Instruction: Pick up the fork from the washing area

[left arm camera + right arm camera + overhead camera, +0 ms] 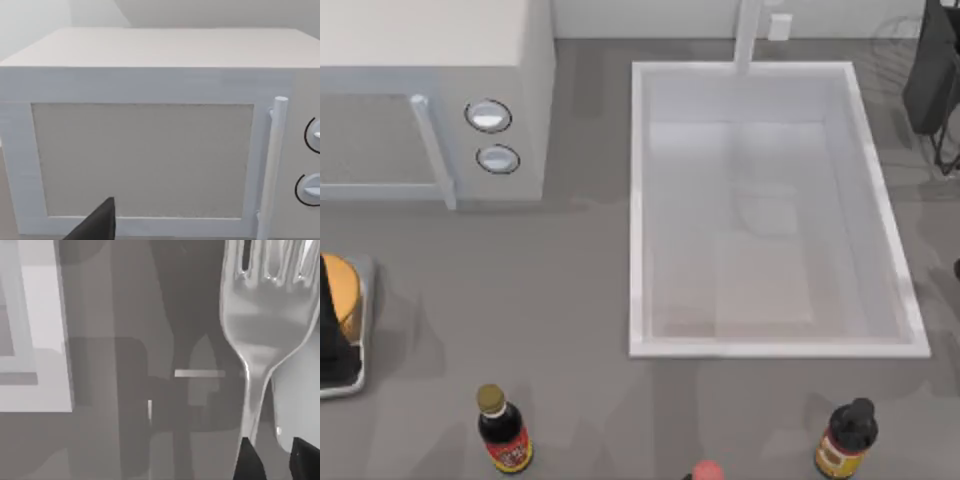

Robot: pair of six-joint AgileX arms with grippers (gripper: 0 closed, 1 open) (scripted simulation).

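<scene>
The fork (265, 325) is a shiny silver one, seen close up in the right wrist view, tines away from the wrist. My right gripper (275, 462) is open beside its thin handle, with one dark finger (250, 460) against the handle. The fork hangs above the grey table, beside a white raised rim (30, 365). The washing area is a large white sink basin (640, 200) with a faucet post (748, 35). My right arm (932, 70) is at the far right, by the basin's front right corner. My left arm (330, 320) is parked at the left edge.
A white microwave (535, 90) with two round knobs (488, 116) and a bar handle (272, 165) stands at the back left. Dark sauce bottles (503, 430) (845, 438) stand along the front edge. A metal tray (360, 300) with an orange object lies at the left.
</scene>
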